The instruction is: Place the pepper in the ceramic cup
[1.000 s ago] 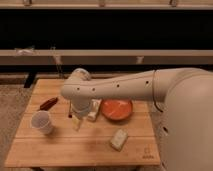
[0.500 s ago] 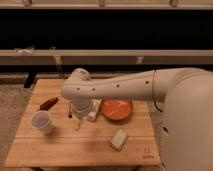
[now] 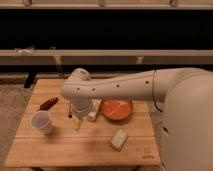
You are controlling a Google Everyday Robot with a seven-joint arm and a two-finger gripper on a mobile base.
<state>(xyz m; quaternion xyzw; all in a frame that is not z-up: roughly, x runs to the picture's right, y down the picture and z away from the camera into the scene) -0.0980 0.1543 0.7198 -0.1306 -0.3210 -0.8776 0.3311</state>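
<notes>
The pepper point(image 3: 48, 103), slim and dark red, lies on the left part of the wooden table point(image 3: 60, 150), near its left edge. The white ceramic cup point(image 3: 41, 121) stands upright in front of the pepper, near the table's front left. My gripper point(image 3: 76, 121) hangs down from the white arm over the middle of the table, to the right of the cup and pepper and apart from both. Nothing shows in it.
An orange-red bowl point(image 3: 116, 109) sits right of the gripper. A white object point(image 3: 94, 110) lies between the gripper and the bowl. A pale block point(image 3: 119, 139) lies near the front right. My arm's bulk fills the right side of the view.
</notes>
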